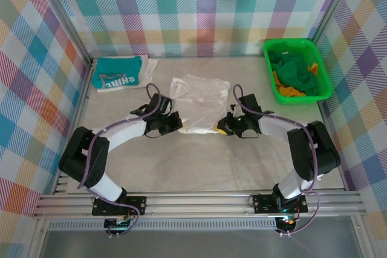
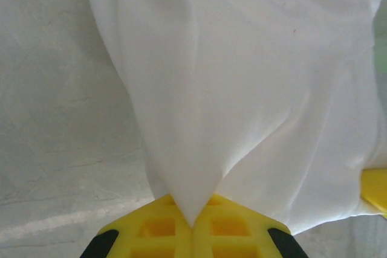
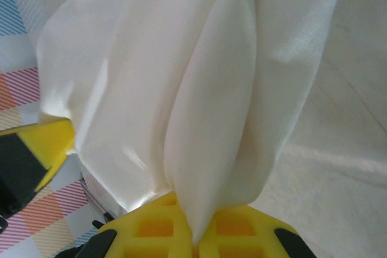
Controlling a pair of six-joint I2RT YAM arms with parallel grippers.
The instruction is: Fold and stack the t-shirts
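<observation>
1. Our left gripper [image 2: 192,226]: clenched on a pinched fold at the near left corner of the white t-shirt [image 1: 196,102].
2. Our right gripper [image 3: 195,234]: clamped on its near right corner.
3. We hold the white t-shirt mid-table [image 1: 199,161], between both grippers.
4. Teal t-shirt [image 1: 118,74]: far left, well apart.
5. Green basket [image 1: 296,43]: far right, with green and orange cloth inside.
</observation>
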